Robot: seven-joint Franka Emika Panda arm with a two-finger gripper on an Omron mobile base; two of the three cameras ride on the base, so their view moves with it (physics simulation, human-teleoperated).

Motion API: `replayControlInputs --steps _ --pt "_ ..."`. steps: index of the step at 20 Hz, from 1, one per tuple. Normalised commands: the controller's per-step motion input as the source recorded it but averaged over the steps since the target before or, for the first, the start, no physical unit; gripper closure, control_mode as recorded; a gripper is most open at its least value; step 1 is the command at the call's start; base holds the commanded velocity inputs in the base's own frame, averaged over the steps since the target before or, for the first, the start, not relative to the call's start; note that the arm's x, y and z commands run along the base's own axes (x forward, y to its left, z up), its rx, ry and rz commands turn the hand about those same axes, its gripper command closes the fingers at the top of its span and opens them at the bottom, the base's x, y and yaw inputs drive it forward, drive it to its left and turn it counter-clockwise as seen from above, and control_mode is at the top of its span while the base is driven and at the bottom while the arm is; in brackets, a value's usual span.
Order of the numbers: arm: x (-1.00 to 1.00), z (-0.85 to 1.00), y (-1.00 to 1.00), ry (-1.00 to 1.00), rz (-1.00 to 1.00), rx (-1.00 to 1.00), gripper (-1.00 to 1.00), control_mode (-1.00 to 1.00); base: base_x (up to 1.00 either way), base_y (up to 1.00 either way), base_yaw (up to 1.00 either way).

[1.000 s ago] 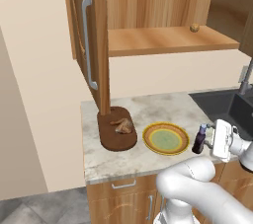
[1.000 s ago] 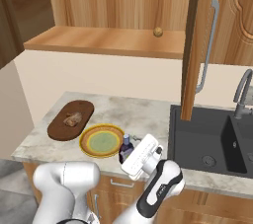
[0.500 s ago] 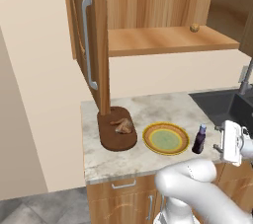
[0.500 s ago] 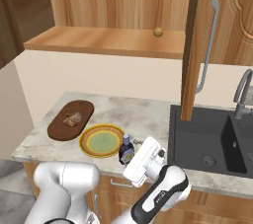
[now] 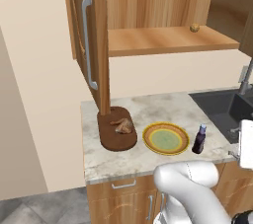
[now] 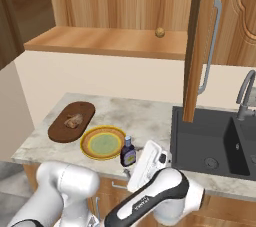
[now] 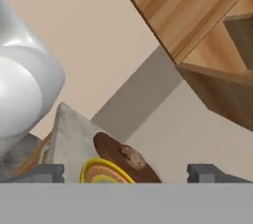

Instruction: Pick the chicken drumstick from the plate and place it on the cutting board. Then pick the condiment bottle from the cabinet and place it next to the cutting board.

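We look over a marble-patterned counter on wooden drawer units, backed by a plain beige wall. To its right sits a dark sink with a grey tap; grey floor tiles show at near left.

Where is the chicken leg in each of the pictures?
Left base view: the chicken drumstick lies on the cutting board, left of the plate.
Right base view: it lies on the board, up and left of the plate.
Hand view: it sits low in the middle, on the board above the plate's rim.
Shared landmark: the yellow plate beside the board.
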Motion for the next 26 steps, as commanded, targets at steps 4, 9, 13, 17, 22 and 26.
replayControlInputs --steps 4,9,13,17,22,26 --pt "-0.52 0.02 0.00 -0.29 -0.20 -0.36 -1.00 -1.00 0.00 0.00 0.00" --pt "-0.37 0.00 0.00 -0.32 -0.21 -0.33 -1.00 -1.00 0.00 0.00 0.00" --pt "-0.22 0.03 0.00 -0.23 -0.21 -0.32 -1.00 -1.00 0.00 0.00 0.00" --pt "-0.10 0.25 0.00 -0.21 -0.18 -0.31 -1.00 -1.00 0.00 0.00 0.00" --pt "-0.13 0.50 0.00 -0.23 -0.13 -0.29 -1.00 -1.00 0.00 0.00 0.00" --pt "-0.23 0.57 0.00 -0.27 -0.09 -0.25 -1.00 -1.00 0.00 0.00 0.00"
